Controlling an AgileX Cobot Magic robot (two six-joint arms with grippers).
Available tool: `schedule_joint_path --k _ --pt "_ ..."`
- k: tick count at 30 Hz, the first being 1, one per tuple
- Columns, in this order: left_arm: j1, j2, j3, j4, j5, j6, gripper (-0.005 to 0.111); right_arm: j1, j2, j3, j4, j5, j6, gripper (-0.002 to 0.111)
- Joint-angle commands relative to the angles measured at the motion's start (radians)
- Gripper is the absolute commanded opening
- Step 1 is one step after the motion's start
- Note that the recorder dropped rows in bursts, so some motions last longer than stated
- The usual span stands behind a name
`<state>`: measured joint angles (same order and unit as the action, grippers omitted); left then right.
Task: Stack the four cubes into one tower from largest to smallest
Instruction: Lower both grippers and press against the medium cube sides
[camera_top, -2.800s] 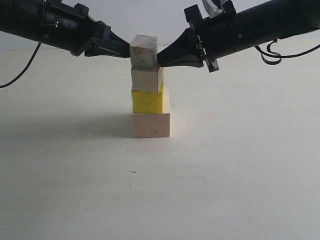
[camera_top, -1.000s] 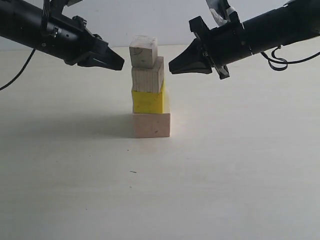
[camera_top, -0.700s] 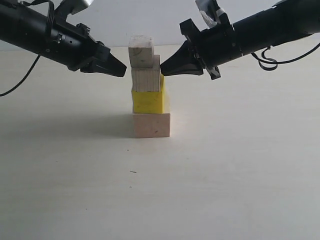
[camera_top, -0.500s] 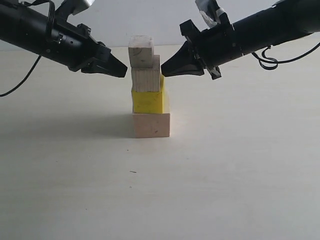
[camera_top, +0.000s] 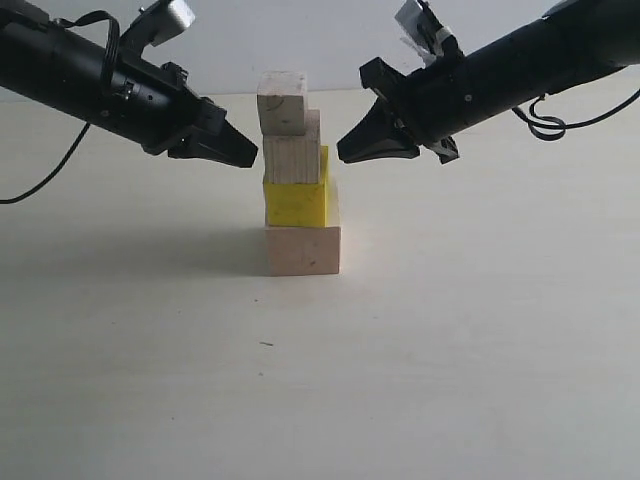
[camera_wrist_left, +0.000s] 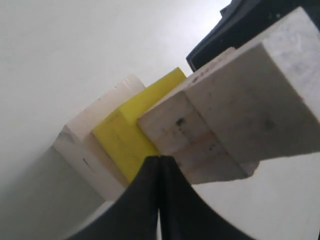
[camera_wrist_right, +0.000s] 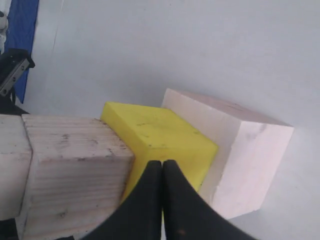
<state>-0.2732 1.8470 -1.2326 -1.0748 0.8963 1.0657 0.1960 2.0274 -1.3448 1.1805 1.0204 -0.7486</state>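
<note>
Pale wood at the base: the large cube sits on the table; the yellow cube rests on it; then the medium cube; the small cube tops it; the left pincer, closed and empty, points just beside the medium cube; the right pincer, likewise closed and empty, hangs near the opposite side.

A pale cream, matte worktop fills most of the exterior view, and its far edge meets a plain white wall. A tiny dark speck lies on the worktop's near half, slightly left of the middle. A soft grey shadow spreads over its left side. The right wrist view shows a blue strip beyond the worktop; what it is cannot be told.
</note>
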Motion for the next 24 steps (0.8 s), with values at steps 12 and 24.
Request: schedule_joint_path --k 12,24 --pt "-0.007 0.011 0.000 -0.021 0.007 0.011 0.000 0.002 0.067 -0.049 0.064 0.048 -0.017 0.000" --pt "-0.007 0.011 0.000 -0.033 0.011 0.019 0.000 0.002 0.073 -0.049 0.072 0.039 -0.019 0.000"
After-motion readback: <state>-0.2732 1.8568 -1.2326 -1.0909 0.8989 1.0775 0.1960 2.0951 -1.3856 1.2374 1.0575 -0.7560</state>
